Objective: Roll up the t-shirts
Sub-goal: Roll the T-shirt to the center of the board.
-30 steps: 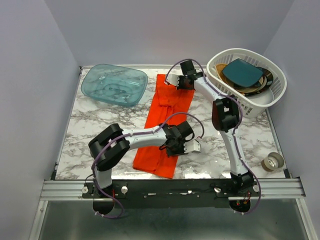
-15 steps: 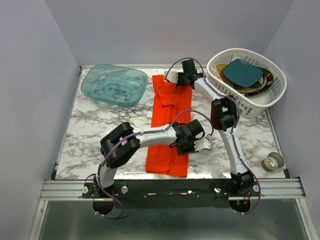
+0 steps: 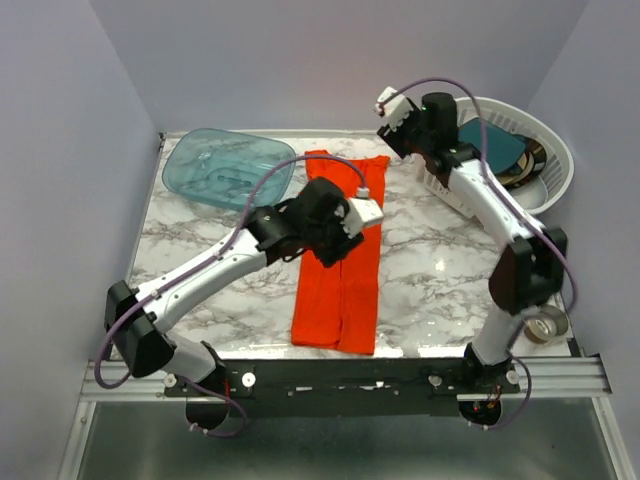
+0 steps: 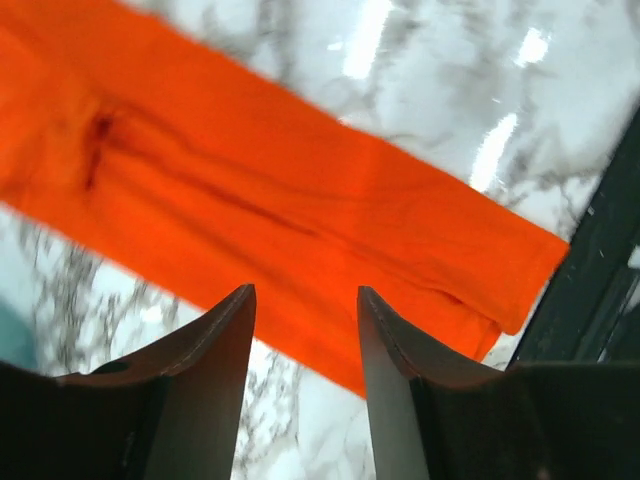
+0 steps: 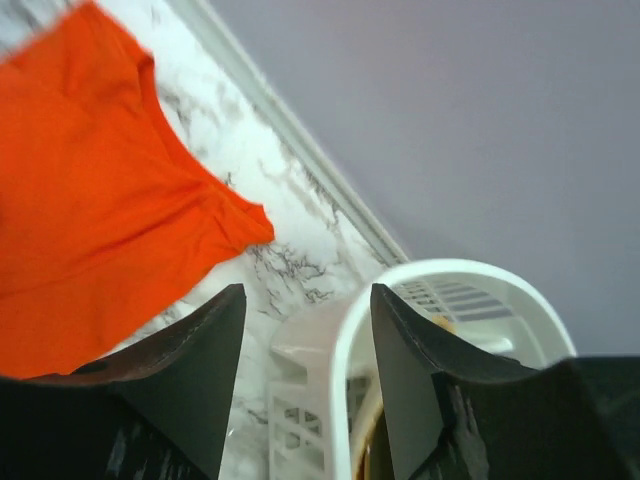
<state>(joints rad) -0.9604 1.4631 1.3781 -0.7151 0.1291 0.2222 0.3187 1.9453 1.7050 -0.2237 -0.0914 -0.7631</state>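
Red-orange t-shirt (image 3: 340, 270) flat on marble worktop (image 3: 200, 250), folded lengthwise into one narrow strip, sides meeting down the middle. Short-sleeve end toward the far edge, hem end at the near edge. Between teal tub (image 3: 228, 170) and white laundry basket (image 5: 440, 268), touching neither.

Left claw (image 4: 305, 295) above the strip's middle, jaws apart, nothing between them. Right claw (image 5: 305, 290) lifted by the basket rim, jaws apart too, empty. No cloth gripped anywhere.

Probably strip ready, roll not yet started. To do it well: drop both claws to one short end, pinch one corner each, flip the edge over evenly, then turn along the length at matched pace. Keep first turn tight. Thin fabric likely to slip on glossy marble, so press down while turning. Watch the middle seam for spreading.
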